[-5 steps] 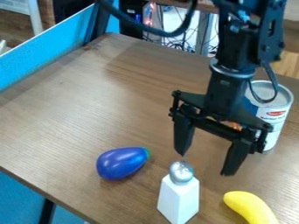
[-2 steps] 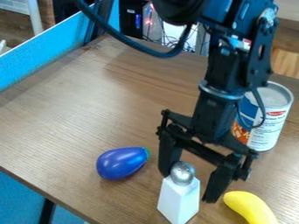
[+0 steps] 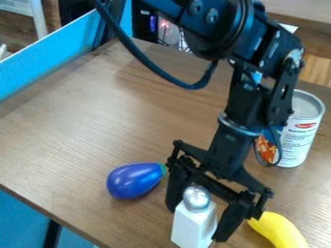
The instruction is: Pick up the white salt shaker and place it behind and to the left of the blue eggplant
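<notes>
One white shaker with a silver top [image 3: 193, 226], bottom centre of the frame, between the spread fingers of the black gripper [image 3: 196, 224]. An off-centre squeeze could tip it; the tapered body might slip. Yellow banana [image 3: 279, 231], lower right, crowds the nearby finger, likely limiting sideways room. Blue toy eggplant [image 3: 134, 180] left of the gripper; labelled can [image 3: 301, 134] at right, close to the arm.

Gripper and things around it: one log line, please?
gripper: fingers apart, astride bottle | banana: beside gripper | eggplant: on table | can: upright
</notes>
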`<state>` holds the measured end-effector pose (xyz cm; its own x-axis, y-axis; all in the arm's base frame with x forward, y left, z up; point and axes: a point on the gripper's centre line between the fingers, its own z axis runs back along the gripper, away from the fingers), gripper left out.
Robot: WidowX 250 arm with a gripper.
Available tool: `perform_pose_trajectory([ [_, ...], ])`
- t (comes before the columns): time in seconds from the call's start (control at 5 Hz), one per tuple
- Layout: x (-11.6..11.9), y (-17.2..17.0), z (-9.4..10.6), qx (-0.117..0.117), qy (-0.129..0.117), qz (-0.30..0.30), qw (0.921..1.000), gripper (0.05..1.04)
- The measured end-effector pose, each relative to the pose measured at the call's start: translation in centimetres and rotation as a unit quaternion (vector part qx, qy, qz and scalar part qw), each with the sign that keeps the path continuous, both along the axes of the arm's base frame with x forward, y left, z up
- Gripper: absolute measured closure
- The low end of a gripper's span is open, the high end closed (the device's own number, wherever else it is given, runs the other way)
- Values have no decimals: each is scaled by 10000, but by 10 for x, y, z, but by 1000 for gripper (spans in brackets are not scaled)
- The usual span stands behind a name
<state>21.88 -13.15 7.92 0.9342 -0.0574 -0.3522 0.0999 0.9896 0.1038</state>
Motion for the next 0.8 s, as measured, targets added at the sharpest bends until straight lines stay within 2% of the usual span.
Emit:
perform_pose_trajectory([
  [0.2, -2, 6, -4, 5, 9, 159, 9999, 376],
  [0.4, -4, 8, 20, -353, -292, 294, 9985, 402],
  [0.6, -4, 29, 49, -781, -719, 722, 9917, 402],
  [0.8, 9, 57, 61, -893, -963, 1047, 9858, 402],
])
